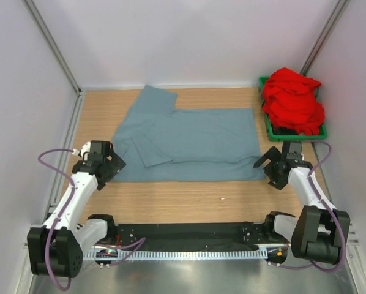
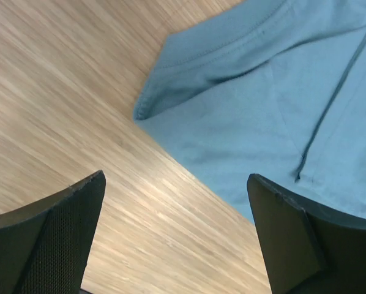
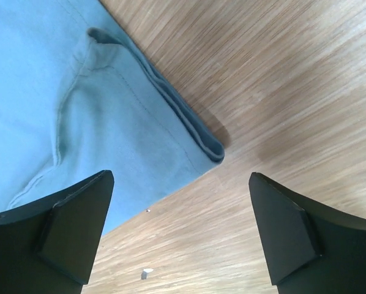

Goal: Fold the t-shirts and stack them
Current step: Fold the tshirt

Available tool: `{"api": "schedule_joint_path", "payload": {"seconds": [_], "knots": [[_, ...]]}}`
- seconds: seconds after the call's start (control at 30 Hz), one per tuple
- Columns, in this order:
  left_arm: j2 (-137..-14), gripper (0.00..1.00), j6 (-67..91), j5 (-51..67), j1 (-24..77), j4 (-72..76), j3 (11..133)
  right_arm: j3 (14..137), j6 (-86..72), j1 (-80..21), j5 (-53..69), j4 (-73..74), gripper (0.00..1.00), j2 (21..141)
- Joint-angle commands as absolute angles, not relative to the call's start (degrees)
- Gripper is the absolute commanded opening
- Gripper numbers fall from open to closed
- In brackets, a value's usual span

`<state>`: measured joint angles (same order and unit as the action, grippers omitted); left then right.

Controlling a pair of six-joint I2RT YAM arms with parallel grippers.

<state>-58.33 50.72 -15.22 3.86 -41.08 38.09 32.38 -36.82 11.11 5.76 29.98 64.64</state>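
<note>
Top camera looks down from behind; both wrist cameras closely face the grey-blue shirt (image 1: 195, 144).

Lighting everything brightly and evenly from above, leaving only soft, thin shadows under the hem of the grey-blue t-shirt (image 3: 79, 110) and along its folds. Blurring a little the wood grain of the table (image 2: 48, 92) in the left wrist view and giving it a pale sheen low in the middle, while keeping the stitching sharp in the right wrist view.
</note>
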Motion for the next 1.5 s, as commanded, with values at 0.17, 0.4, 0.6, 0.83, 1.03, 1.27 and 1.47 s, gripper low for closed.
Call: {"api": "schedule_joint_path", "payload": {"seconds": [0.17,0.4,0.6,0.83,1.03,1.27,1.47], "knots": [[-60.1,1.0,42.9,-5.5,3.6,-49.7,53.1,35.1,-40.2,11.2,10.5,31.6,0.97,58.9],[-65.2,1.0,26.0,-1.1,3.5,-56.2,64.9,39.9,-40.0,4.4,10.4,30.7,0.35,64.1],[-63.9,1.0,26.8,-1.6,3.9,-51.0,57.8,43.7,-42.8,-6.4,5.5,28.0,0.15,71.7],[-60.2,1.0,27.0,-1.7,3.9,-49.4,57.1,46.8,-42.5,-9.8,3.2,26.5,0.08,80.2],[-60.3,1.0,27.2,-1.9,3.9,-49.2,57.0,51.6,-40.2,-9.9,0.7,27.2,0.08,85.8],[-60.4,1.0,27.2,-2.1,3.9,-49.5,57.0,56.6,-37.4,-9.9,-1.8,27.2,0.08,93.3],[-60.3,1.0,27.2,-2.3,3.9,-49.5,57.0,65.9,-34.4,-9.8,-3.5,30.0,0.05,98.5]]}}
